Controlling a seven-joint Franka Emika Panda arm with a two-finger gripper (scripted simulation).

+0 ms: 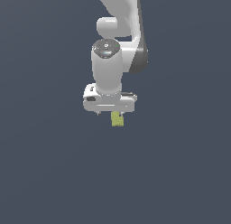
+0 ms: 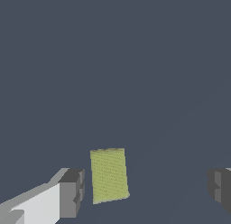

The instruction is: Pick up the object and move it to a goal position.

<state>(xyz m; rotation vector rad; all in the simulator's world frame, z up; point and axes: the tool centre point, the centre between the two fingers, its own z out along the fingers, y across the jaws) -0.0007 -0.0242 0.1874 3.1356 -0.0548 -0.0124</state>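
Observation:
The object [image 1: 117, 119] is a small yellow-green textured block. In the exterior view it shows just under the white hand of my gripper [image 1: 110, 113]. In the wrist view the object [image 2: 109, 175] sits between the two dark fingertips, close to one fingertip [image 2: 72, 191] and far from the other [image 2: 220, 188]. My gripper [image 2: 146, 189] is open wide. Neither finger touches the object. The block is much narrower than the gap between the fingers. In the exterior view the hand hides most of the fingers.
A plain dark grey-blue surface [image 1: 54, 173] fills both views. The white arm [image 1: 119, 20] rises behind the gripper toward the top of the exterior view.

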